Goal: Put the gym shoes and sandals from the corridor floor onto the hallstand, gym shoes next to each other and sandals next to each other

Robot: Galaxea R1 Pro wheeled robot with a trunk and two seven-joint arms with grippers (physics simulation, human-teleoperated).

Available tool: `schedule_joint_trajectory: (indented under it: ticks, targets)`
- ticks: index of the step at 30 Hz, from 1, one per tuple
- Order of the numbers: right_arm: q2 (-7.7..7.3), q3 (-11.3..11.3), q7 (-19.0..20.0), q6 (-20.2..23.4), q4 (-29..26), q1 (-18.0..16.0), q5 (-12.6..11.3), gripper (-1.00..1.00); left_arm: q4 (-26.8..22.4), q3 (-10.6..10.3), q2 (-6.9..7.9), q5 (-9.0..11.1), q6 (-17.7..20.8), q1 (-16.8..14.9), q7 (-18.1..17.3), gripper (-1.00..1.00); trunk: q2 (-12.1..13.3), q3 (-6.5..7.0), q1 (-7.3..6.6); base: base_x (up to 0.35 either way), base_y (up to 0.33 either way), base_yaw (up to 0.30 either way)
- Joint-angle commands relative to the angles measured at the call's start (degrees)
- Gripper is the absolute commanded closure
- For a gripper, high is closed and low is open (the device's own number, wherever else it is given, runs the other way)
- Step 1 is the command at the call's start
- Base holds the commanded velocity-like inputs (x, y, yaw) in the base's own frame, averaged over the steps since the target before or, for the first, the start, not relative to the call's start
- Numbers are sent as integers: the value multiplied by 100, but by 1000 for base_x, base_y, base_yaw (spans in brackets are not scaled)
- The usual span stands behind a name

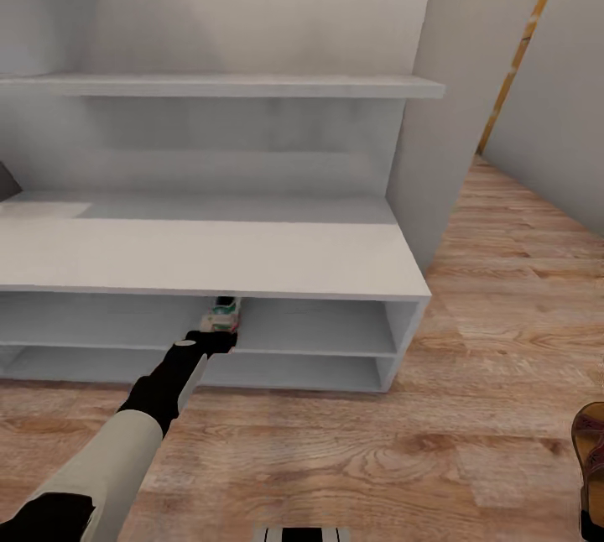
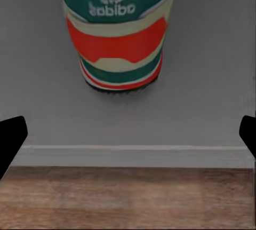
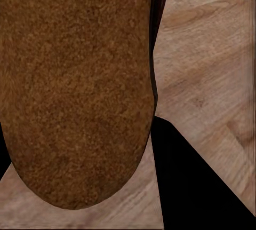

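Right up against the right wrist camera, a sandal [image 3: 74, 86] sits in the right gripper [image 3: 160, 150], clamped on it above the floor [image 3: 213, 54]. One shoe [image 2: 118, 32] stands on the rack's [image 1: 210, 257] upper low shelf, heel at the front edge. Left gripper [image 2: 128, 134] hangs spread wide just outside, empty.

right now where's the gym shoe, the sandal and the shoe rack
gym shoe [image 2: 118, 43]: left wrist view, on its red-orange heel patch.
sandal [image 3: 74, 80]: right wrist view, on its brown sole surface.
hallstand (shoe rack) [image 1: 210, 252]: head view, on the bare bench top.
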Motion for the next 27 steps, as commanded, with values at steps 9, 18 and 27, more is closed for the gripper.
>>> schedule_joint_trajectory:
  ticks: [9,18,27]
  targets:
    - [3,-39,37,-20,2,-7,36,100,28,-15,4,13,-101,17,26,-100,-2,-4,-5,-336,0,0]
    - [3,-39,33,-20,10,-7,36,100,1,11,36,36,-604,385,-12,-100,-2,-4,-5,-337,0,0]
    - [3,-37,33,-25,9,-7,36,100,-10,59,132,78,-1489,1216,-157,-100,-2,-4,-5,-318,0,0]
